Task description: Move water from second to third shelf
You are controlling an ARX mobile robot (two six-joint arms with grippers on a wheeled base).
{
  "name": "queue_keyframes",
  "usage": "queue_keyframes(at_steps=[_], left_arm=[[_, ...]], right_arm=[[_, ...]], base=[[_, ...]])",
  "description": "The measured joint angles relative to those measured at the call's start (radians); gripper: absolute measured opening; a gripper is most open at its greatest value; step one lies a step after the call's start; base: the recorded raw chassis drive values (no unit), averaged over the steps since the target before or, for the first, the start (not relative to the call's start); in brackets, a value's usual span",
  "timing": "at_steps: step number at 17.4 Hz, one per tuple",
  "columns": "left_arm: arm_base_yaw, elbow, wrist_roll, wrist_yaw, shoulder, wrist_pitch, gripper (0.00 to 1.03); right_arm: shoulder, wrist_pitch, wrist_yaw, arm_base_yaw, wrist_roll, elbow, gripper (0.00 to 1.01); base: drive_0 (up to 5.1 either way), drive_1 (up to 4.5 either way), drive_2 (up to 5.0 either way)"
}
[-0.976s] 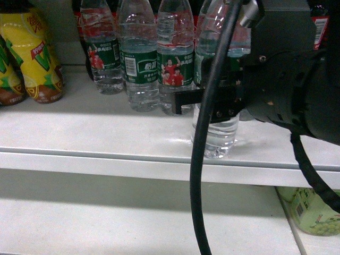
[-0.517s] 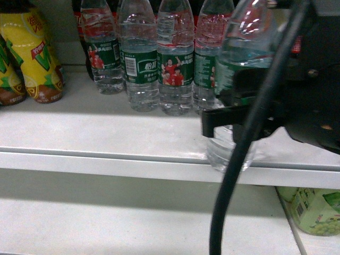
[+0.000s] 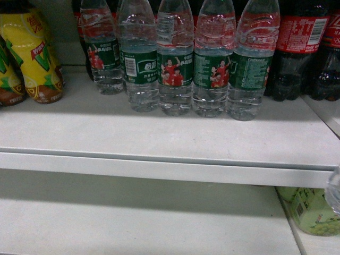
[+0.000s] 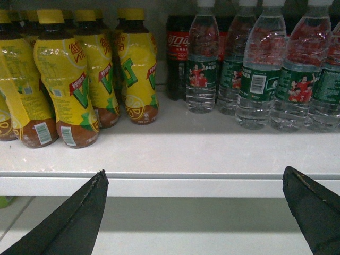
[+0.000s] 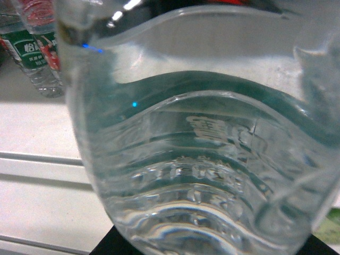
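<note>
1. Right wrist view: the water bottle (image 5: 196, 154) fills nearly the whole frame, ribbed clear wall and dark green label band very close to the lens. The right gripper's dark fingers show at the bottom of the frame, on either side of the bottle's lower part, gripping it.
2. Head view: only a sliver of that bottle (image 3: 334, 191) shows at the far right edge, below the front lip of the upper shelf (image 3: 159, 133) and beside a green-labelled bottle (image 3: 311, 212) on the lower shelf (image 3: 133, 223).
3. Upper shelf, head view: a row of five water bottles (image 3: 175, 58) with green labels stands upright toward the back. Cola bottles (image 3: 297, 48) with red labels stand to their right, yellow drink bottles (image 3: 37, 53) to their left.
4. Left wrist view: the left gripper (image 4: 196, 212) is spread wide, one dark finger at each lower corner, holding nothing. It sits in front of the shelf edge, apart from the bottles.
</note>
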Motion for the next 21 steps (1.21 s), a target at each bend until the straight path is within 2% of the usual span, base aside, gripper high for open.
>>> queue_keyframes(at_steps=[3, 4, 6, 8, 12, 15, 21], left_arm=[[0.0, 0.0, 0.0, 0.0, 0.0, 0.0, 0.98], [0.0, 0.0, 0.0, 0.0, 0.0, 0.0, 0.98], [0.0, 0.0, 0.0, 0.0, 0.0, 0.0, 0.98], [0.0, 0.0, 0.0, 0.0, 0.0, 0.0, 0.98], [0.0, 0.0, 0.0, 0.0, 0.0, 0.0, 0.98], [0.0, 0.0, 0.0, 0.0, 0.0, 0.0, 0.98], [0.0, 0.0, 0.0, 0.0, 0.0, -0.002, 0.98]], right_arm=[[-0.33, -0.256, -0.063, -0.077, 0.026, -0.044, 0.37], [-0.428, -0.323, -0.082, -0.09, 0.026, -0.044, 0.37], [-0.546, -0.416, -0.1, -0.087, 0.019, -0.044, 0.37], [-0.562, -0.448, -0.108, -0.087, 0.01, -0.044, 0.37], [-0.563, -0.467, -0.087, -0.055, -0.016, -0.044, 0.37], [-0.609, -0.49, -0.085, -0.089, -0.016, -0.044, 0.37], [-0.612, -0.495, -0.089, -0.088, -0.016, -0.044, 0.37]], base=[[0.0, 0.0, 0.0], [0.0, 0.0, 0.0], [0.0, 0.0, 0.0], [0.0, 0.0, 0.0], [0.0, 0.0, 0.0], [0.0, 0.0, 0.0], [0.0, 0.0, 0.0]])
